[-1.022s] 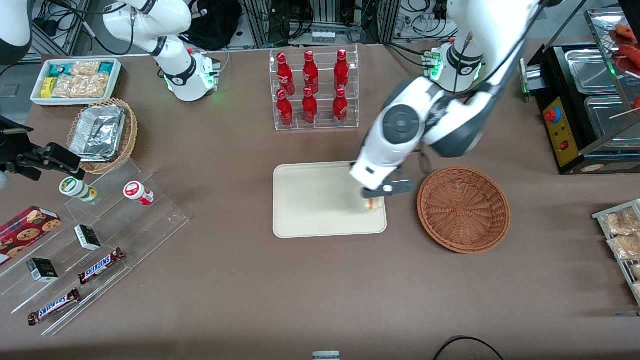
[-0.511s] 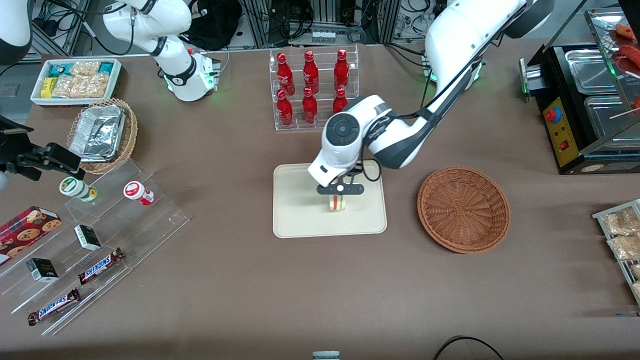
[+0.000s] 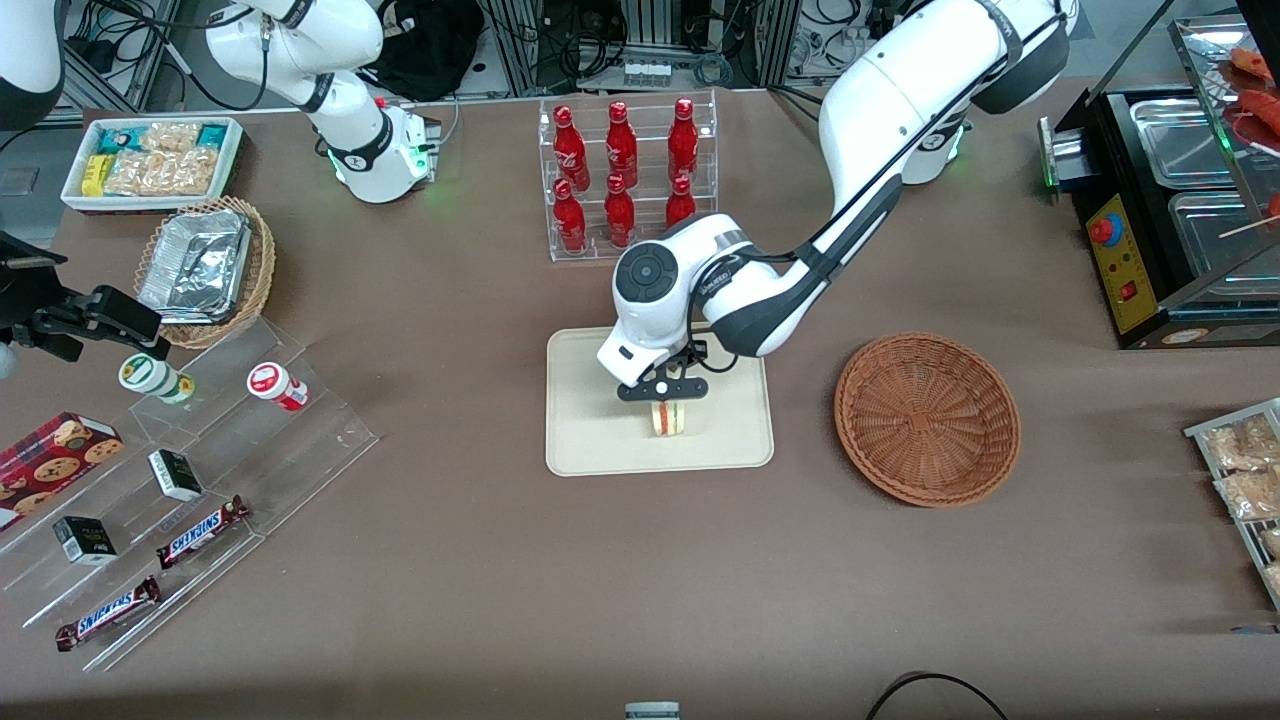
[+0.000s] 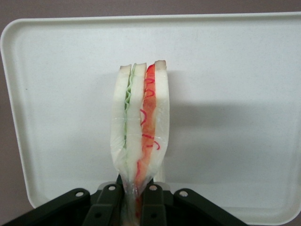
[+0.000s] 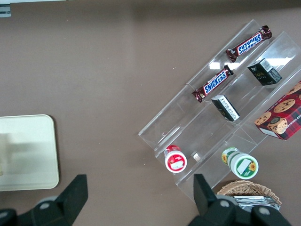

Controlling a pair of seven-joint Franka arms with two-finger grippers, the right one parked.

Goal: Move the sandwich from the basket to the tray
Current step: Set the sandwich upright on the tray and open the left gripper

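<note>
The sandwich (image 3: pixel 668 418) (image 4: pixel 141 127), a wrapped wedge of white bread with red and green filling, hangs just over the middle of the cream tray (image 3: pixel 590 440) (image 4: pixel 235 94). My gripper (image 3: pixel 664 394) (image 4: pixel 133 203) is shut on the sandwich, pinching its wrapped end between both black fingers. Whether the sandwich touches the tray I cannot tell. The reddish-brown wicker basket (image 3: pixel 927 417) stands empty beside the tray, toward the working arm's end of the table.
A clear rack of red bottles (image 3: pixel 625 180) stands farther from the front camera than the tray. Acrylic steps with snack bars and cups (image 3: pixel 190 480) and a tan basket of foil containers (image 3: pixel 205 268) lie toward the parked arm's end. A black food warmer (image 3: pixel 1170 210) stands past the basket.
My gripper has carried the sandwich from the tray's edge nearest the basket to over the tray's middle, and it has come lower.
</note>
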